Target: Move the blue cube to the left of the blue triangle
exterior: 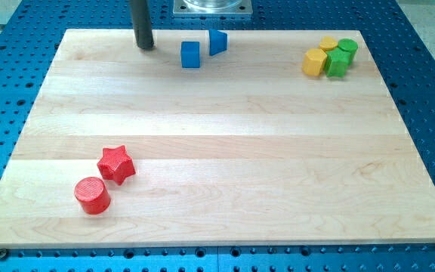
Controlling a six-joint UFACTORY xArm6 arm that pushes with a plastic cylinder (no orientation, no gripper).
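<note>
The blue cube [191,54] sits near the view's top, just left of and slightly below the blue triangle [217,41]; the two are close, nearly touching. My tip [145,47] rests on the board to the left of the blue cube, with a gap of about one block width between them.
A red star [116,165] and a red cylinder [92,195] lie at the view's bottom left. Two yellow blocks [315,62] [328,44] and two green blocks [338,63] [347,48] cluster at the top right. The wooden board [217,151] lies on a blue perforated table.
</note>
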